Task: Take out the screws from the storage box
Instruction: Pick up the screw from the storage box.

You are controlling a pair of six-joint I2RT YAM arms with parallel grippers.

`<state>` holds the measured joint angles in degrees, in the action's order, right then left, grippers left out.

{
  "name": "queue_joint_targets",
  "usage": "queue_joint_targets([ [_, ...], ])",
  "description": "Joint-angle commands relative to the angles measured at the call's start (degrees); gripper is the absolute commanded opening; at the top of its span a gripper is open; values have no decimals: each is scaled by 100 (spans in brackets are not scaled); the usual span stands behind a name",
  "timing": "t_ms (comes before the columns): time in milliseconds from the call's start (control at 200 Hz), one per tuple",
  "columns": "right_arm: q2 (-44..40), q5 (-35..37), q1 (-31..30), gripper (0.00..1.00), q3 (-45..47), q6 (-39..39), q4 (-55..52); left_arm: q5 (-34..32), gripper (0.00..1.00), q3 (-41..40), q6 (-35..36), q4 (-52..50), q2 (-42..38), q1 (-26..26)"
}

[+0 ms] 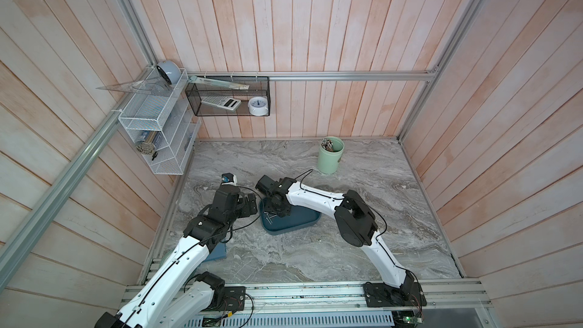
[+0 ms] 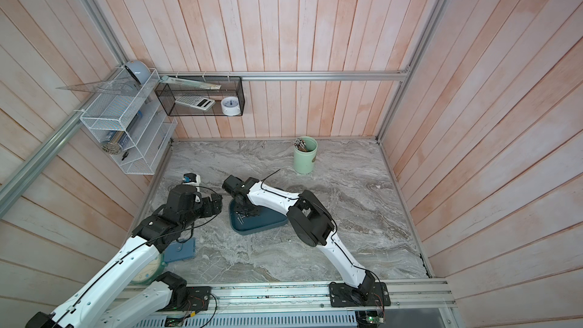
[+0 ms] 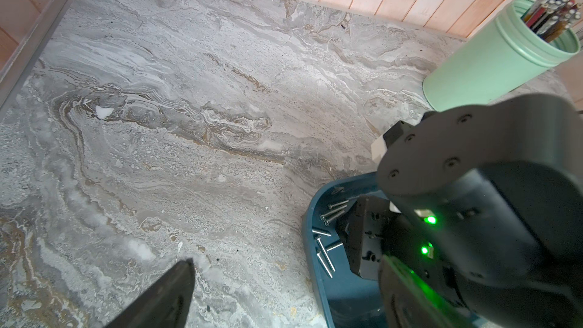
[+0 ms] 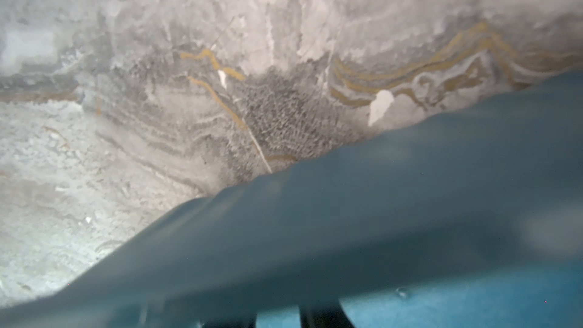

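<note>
The storage box [image 1: 299, 223] is a shallow teal tray in the middle of the marble table, seen in both top views. Several thin silver screws [image 1: 269, 215] lie at its left end, and they show clearly in the left wrist view [image 3: 325, 255]. My right gripper [image 1: 280, 213] reaches down into the box just right of the screws. In the right wrist view its two dark fingertips [image 4: 318, 313] stand a narrow gap apart over the box floor with nothing seen between them. My left gripper [image 1: 250, 205] hovers wide open beside the box's left rim [image 3: 310, 247].
A pale green cup [image 1: 330, 156] of long sticks stands at the back. A small white object [image 1: 229, 178] sits behind the left arm. A flat blue case [image 2: 179, 249] lies under the left arm. A white wire rack [image 1: 157, 127] and a black mesh basket [image 1: 227, 96] hang on the walls.
</note>
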<state>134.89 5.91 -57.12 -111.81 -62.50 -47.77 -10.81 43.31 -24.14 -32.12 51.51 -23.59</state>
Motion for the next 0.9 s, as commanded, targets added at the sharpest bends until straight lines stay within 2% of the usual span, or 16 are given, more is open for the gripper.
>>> queue_joint_targets([
  [0, 97, 112, 103, 24, 291, 82, -4, -74, 96, -61, 107, 87, -40, -16],
  [145, -69, 206, 198, 17, 535, 295, 69, -62, 96, -75, 105, 90, -20, -14],
  [255, -185, 135, 316, 15, 712, 545, 117, -62, 96, -70, 103, 96, 0, -14],
  [345, -297, 142, 411, 8, 853, 771, 66, -72, 96, -68, 109, 90, 4, -14],
  [470, -370, 211, 491, 8, 1005, 1047, 48, -75, 96, -73, 105, 98, 5, -21],
  [750, -96, 115, 492, 17, 904, 1363, -273, -18, 96, -59, 118, 78, 92, -14],
  [895, -59, 16, 492, 15, 937, 1393, -245, 8, 96, -46, 112, 74, 140, -20],
])
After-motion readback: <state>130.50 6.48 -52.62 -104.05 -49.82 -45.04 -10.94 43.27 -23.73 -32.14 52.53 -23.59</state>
